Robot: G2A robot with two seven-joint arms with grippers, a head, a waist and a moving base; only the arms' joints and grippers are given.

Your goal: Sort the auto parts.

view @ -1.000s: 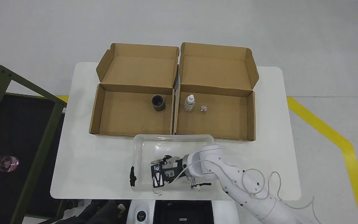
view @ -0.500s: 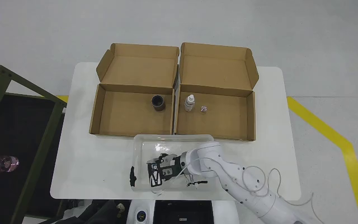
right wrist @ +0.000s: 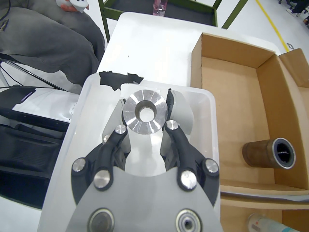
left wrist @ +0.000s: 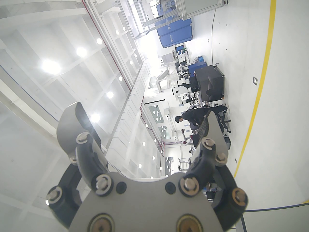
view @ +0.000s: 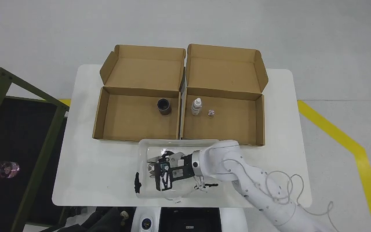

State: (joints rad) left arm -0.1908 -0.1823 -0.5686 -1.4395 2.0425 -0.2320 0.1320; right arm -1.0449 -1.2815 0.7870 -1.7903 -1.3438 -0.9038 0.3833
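We see one silvery metal disc (right wrist: 145, 115) with a round centre hole and shallow radial grooves on its flat face. It is pinched at its rim between the two fingers of the right gripper (right wrist: 145, 108).

In the top view that gripper (view: 159, 174) lies within the outline of the one clear plastic bin (view: 179, 141), lower centre of the frame. The disc is held clear of the bin's bottom.

Above the bin, two open cardboard boxes stand side by side:
- The left box (view: 119, 124) holds one dark metal sleeve (view: 164, 107), standing upright.
- The right box (view: 237, 124) holds one small white bottle (view: 197, 106) and one tiny round part (view: 211, 112).

All rest on one white table (view: 87, 151), on a pale grey floor (view: 324, 58) crossed by a yellow line (view: 336, 136).

The left gripper (left wrist: 141, 124) is spread wide, holding nothing, aimed at a bright hall ceiling (left wrist: 48, 37).
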